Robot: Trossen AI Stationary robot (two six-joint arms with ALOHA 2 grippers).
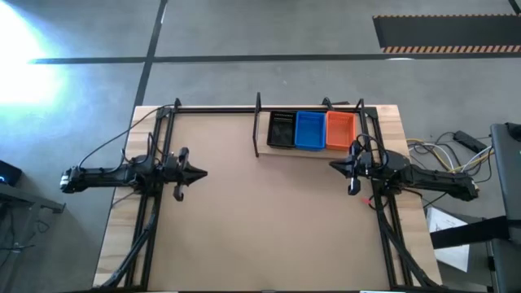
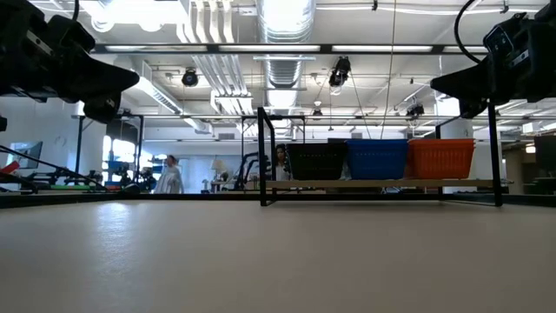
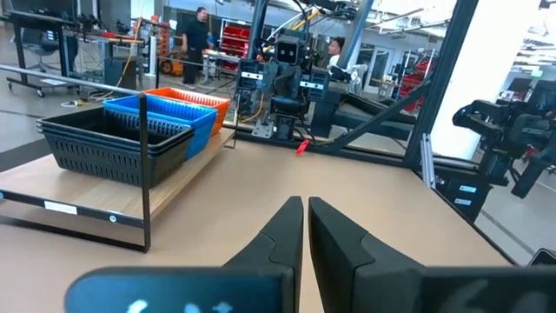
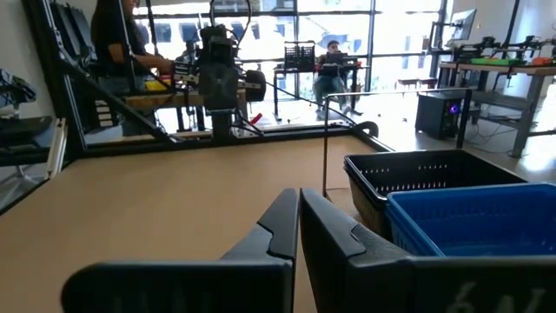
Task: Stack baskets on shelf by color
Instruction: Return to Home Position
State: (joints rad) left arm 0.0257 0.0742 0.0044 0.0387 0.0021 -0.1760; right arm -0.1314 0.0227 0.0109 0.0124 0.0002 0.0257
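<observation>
Shelf (image 2: 373, 183) seen at 1 o'clock on surface (image 1: 260, 228). Black baskets (image 1: 282, 129), blue baskets (image 1: 310, 130) and orange baskets (image 1: 339, 129) set side by side on it, sorted by colour.
Left hand (image 1: 198, 173) held at 9 o'clock, fingers closed, nothing gripped.
Right hand (image 1: 335, 165) held at 3 o'clock, near shelf, closed, empty.
Stacking judged done.
For homing: right arm best drawn slowly away from shelf frame, so stacks not nudged; hands best raised off surface.
</observation>
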